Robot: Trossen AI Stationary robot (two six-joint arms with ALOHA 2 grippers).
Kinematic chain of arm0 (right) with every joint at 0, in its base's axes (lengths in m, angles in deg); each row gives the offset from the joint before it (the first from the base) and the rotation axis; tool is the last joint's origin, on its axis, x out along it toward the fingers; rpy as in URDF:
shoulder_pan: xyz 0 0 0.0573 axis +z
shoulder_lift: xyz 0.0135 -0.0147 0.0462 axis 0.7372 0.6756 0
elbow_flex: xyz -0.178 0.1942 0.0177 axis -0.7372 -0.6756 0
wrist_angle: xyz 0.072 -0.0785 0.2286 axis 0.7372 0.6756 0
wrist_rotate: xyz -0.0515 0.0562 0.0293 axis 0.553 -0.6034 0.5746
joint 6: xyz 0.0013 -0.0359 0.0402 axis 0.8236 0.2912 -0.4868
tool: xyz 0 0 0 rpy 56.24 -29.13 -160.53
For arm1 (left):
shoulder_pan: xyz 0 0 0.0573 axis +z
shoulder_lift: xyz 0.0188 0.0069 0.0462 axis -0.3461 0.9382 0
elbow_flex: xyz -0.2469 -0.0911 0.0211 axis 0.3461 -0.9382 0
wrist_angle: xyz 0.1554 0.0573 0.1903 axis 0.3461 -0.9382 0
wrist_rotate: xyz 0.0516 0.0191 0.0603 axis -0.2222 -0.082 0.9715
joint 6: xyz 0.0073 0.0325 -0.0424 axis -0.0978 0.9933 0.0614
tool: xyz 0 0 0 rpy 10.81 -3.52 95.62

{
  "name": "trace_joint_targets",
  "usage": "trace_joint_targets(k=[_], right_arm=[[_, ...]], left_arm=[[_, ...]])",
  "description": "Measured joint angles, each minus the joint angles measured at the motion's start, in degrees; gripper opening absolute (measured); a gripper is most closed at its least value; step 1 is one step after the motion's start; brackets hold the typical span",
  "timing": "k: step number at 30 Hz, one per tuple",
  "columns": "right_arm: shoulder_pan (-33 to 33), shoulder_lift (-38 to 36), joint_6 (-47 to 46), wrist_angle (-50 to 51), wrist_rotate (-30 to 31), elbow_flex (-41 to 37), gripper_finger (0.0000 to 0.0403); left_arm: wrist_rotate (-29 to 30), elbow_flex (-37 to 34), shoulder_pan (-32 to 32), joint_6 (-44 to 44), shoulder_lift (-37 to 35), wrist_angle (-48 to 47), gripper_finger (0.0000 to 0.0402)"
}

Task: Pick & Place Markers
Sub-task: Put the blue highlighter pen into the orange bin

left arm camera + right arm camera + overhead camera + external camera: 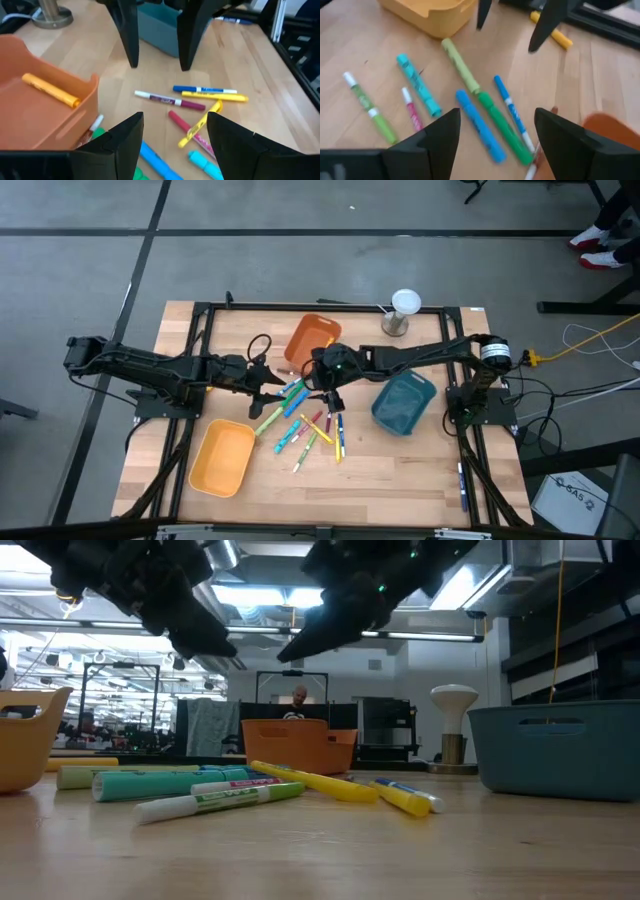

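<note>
The markers (305, 425) lay mostly loose on the table (400, 480), a scatter in the middle between the three bins. From above I saw green, blue, yellow and pink ones fanned out just beside the yellow bin (222, 458) and the teal bin (404, 402). One yellow marker (51, 90) already sat inside the orange bin (311, 340), as my left wrist camera showed. A second yellow marker (551, 31) lay apart from the heap, near the yellow bin's far side in my right wrist view; I could not tell whether it lay on the bare table.

I judged the job barely begun: one marker binned that I could confirm, and the rest of the pile left to pick. I could not see into the yellow and teal bins well enough to rule out others.

My left gripper (268, 385) hung above the near edge of the pile, its fingers spread wide and holding nothing. My right gripper (332, 400) hung over the pile's middle, also spread wide and empty, facing the left one across the heap. Neither touched a marker.

Behind the bins stood a white-topped metal stand (402, 313), clear of the work.
</note>
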Motion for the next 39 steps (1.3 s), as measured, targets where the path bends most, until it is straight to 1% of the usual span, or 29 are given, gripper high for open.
trace_joint_targets(k=[4,8,12,16,20,25,31,35,39], right_arm=[[-0.07,3.22,1.23,0.48,-2.55,0.0,0.0251],[-0.33,6.58,2.59,-1.07,-2.79,0.0,0.0251],[-1.12,9.24,3.3,-3.02,-4.19,0.0,0.0251],[-1.59,10.95,6.99,-2.42,-4.3,0.0,0.0249],[-1.98,11.63,9.65,-2.47,-4.42,0.0,0.0232],[-2.68,11.63,9.11,-2.18,-4.32,0.0,0.0202],[-2.66,11.63,9.66,-2.89,-4.21,0.0,0.0171],[-2.61,11.63,12.15,-3.45,-1.54,0.0,0.016],[-2.45,11.63,13.6,-4.51,-0.6,0.0,0.0159]], left_arm=[[1.21,0.0,0.36,0.6,0.0,-0.16,0.0214],[4.05,0.0,2.45,0.81,0.0,-0.14,0.0214],[3.47,0.0,5.04,-0.82,0.0,-0.12,0.0214],[2.64,0.0,7.06,-1.25,0.0,-0.08,0.0214],[2.65,0.0,8.47,-2.01,0.0,-0.07,0.0214],[2.69,0.0,9.91,-4.2,0.0,-0.07,0.0214],[2.69,0.0,10.16,-2.52,0.0,-0.85,0.0214],[2.71,0.0,10.16,-0.17,0.0,-3.58,0.0214],[2.94,0.0,10.16,-0.1,0.0,-6.35,0.0214]])
